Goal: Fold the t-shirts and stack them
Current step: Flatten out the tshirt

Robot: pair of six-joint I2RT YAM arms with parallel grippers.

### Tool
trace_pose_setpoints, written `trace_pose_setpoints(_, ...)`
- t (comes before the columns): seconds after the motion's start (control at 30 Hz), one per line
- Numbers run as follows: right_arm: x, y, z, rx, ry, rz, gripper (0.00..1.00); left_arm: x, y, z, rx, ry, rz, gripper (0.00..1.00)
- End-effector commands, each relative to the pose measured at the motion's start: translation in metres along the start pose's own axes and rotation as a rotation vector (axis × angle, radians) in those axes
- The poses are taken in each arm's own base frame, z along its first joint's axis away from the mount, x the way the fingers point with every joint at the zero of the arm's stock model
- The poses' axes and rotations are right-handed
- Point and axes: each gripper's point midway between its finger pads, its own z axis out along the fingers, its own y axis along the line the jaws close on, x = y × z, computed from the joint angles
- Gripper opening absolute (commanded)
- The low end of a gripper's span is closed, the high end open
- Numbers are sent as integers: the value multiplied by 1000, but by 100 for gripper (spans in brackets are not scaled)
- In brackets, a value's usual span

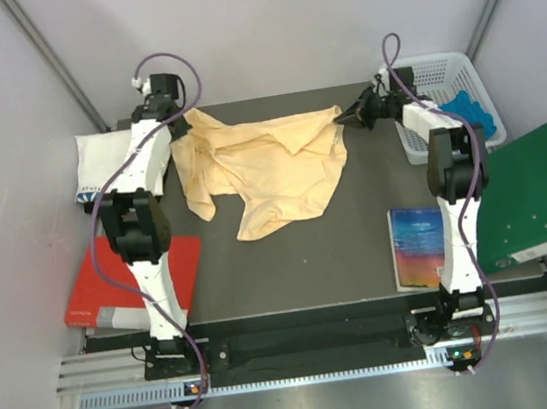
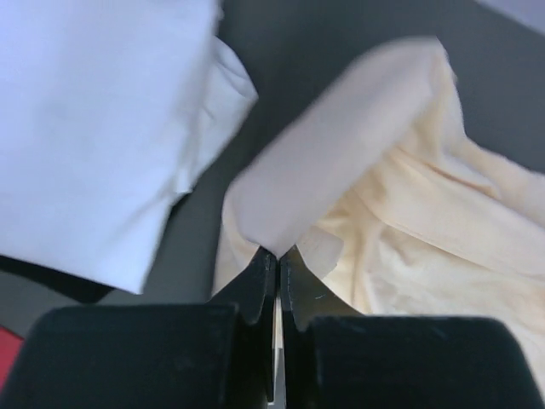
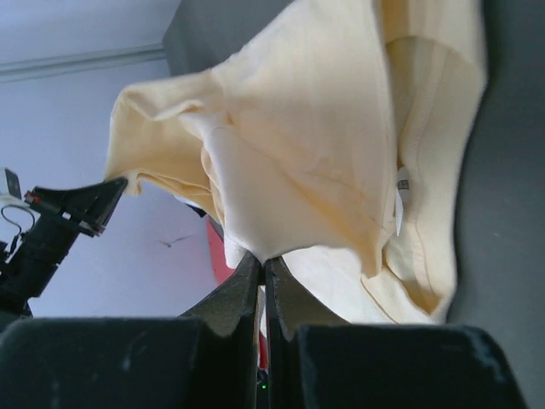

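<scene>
Gripping the peach t-shirt [image 1: 269, 170] by thin far edges, left tool [image 2: 277, 256] and right tool [image 3: 261, 262] clenched on cloth, either pinch could slip if they stretch it taut.

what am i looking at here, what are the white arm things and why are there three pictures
Two white robot arms are bolted to the near edge of a dark table. One picture looks down from above; the other two come from a camera on each wrist. Each arm ends in a two-finger claw. The left claw and the right claw are both shut on the pale peach-yellow cloth t-shirt, holding it up by its far edge. A folded white cloth t-shirt lies at far left. Books, a green folder and a white basket sit around the edges.
</scene>
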Motion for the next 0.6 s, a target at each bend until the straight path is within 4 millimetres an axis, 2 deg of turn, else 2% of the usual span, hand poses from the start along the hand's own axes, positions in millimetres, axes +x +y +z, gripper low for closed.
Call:
trace_pose_setpoints(0.0, -56, 77, -92, -96, -170, -154, 0, -64, 51, -60, -75, -146, -55, 0)
trace_pose_setpoints(0.07, -60, 93, -111, -120, -185, -177, 0, -73, 68, -73, -113, -171, -49, 0)
trace_pose_setpoints(0.1, -63, 95, -121, -121, -193, -179, 0, -79, 73, -85, -119, -189, -50, 0)
trace_pose_setpoints(0.13, -62, 106, -131, -130, -202, -198, 0, -82, 76, -93, -124, -200, -46, 0)
trace_pose_setpoints(0.17, -60, 114, -137, -141, -198, -215, 0, -85, 78, -100, -124, -212, -42, 0)
trace_pose_setpoints(0.2, -57, 119, -143, -145, -197, -244, 0, -92, 80, -117, -111, -238, -47, 0)
trace_pose_setpoints(0.27, -43, 134, -155, -154, -171, -271, 0, -95, 84, -136, -106, -250, -45, 0)
trace_pose_setpoints(0.3, -37, 137, -159, -155, -162, -300, 0, -101, 90, -156, -102, -280, -57, 0)
trace_pose_setpoints(0.33, -28, 149, -169, -167, -155, -321, 0, -101, 94, -168, -102, -288, -58, 0)
trace_pose_setpoints(0.37, -16, 152, -173, -188, -124, -330, 0, -103, 98, -181, -100, -305, -55, 0)
trace_pose_setpoints(0.4, -8, 157, -178, -204, -109, -351, 0, -110, 104, -208, -87, -351, -67, 0)
trace_pose_setpoints(0.43, 4, 171, -191, -223, -113, -390, 0, -112, 109, -222, -85, -370, -65, 0)
trace_pose_setpoints(0.47, 15, 169, -193, -223, -89, -379, 0, -116, 113, -238, -80, -398, -56, 0)
trace_pose_setpoints(0.5, 30, 188, -208, -243, -109, -431, 0, -123, 120, -272, -54, -457, -74, 0)
trace_pose_setpoints(0.57, 50, 198, -215, -253, -114, -466, 0, -126, 126, -306, -24, -501, -66, 0)
